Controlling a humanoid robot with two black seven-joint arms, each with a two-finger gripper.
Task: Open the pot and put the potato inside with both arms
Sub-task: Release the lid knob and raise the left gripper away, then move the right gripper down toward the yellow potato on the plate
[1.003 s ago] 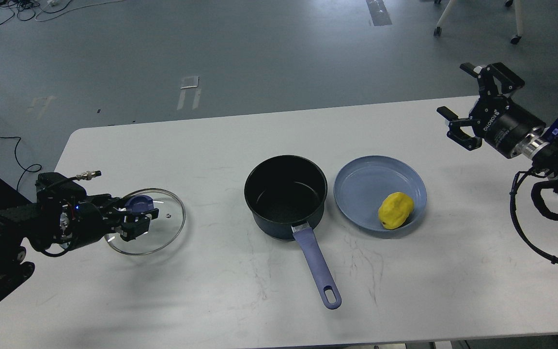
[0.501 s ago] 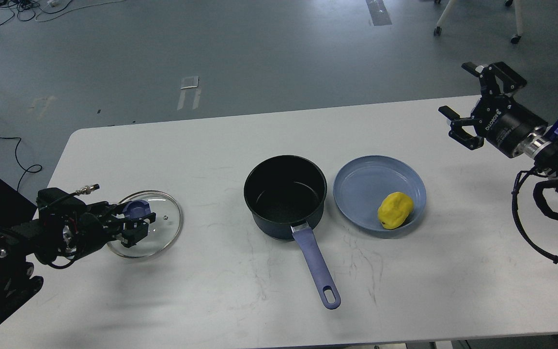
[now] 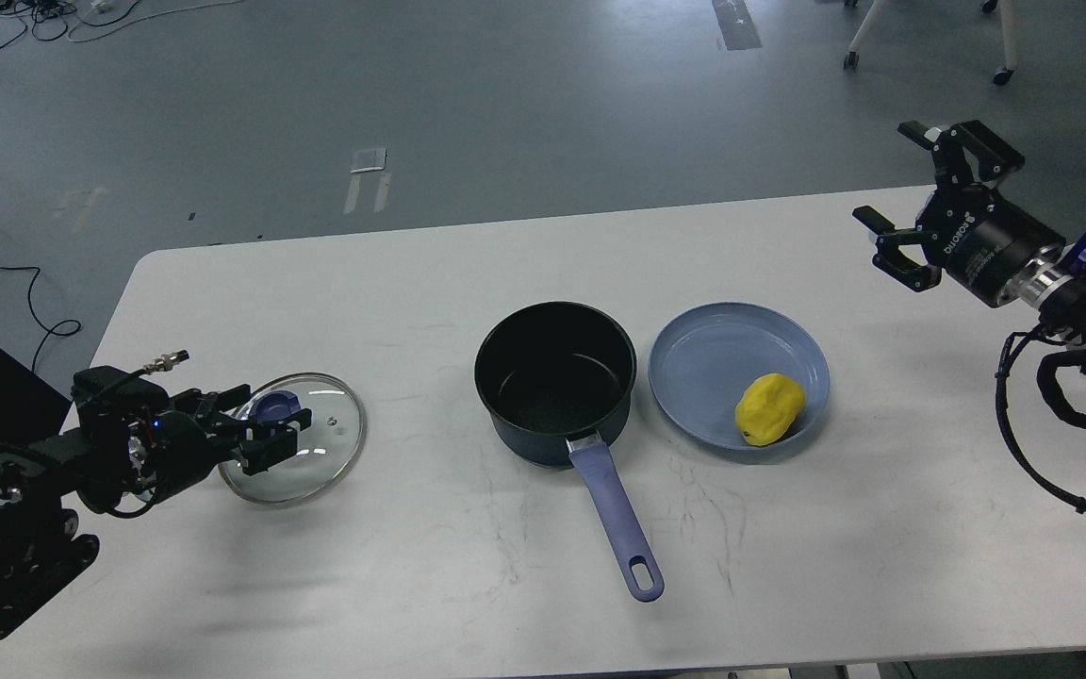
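The pot stands open at the table's middle, its black inside empty and its blue handle pointing toward me. Its glass lid with the blue knob lies on the table at the left. My left gripper is at the knob with its fingers spread on either side of it. The yellow potato lies on the blue plate just right of the pot. My right gripper is open and empty, held above the table's far right edge.
The white table ends close behind the plate's far side. My right arm's cable loops over the table's right edge. Cables and chair legs are on the floor beyond.
My left gripper lowered the lid onto the table and shifted slightly toward me; its fingers have spread apart at the knob. The right gripper has barely moved.
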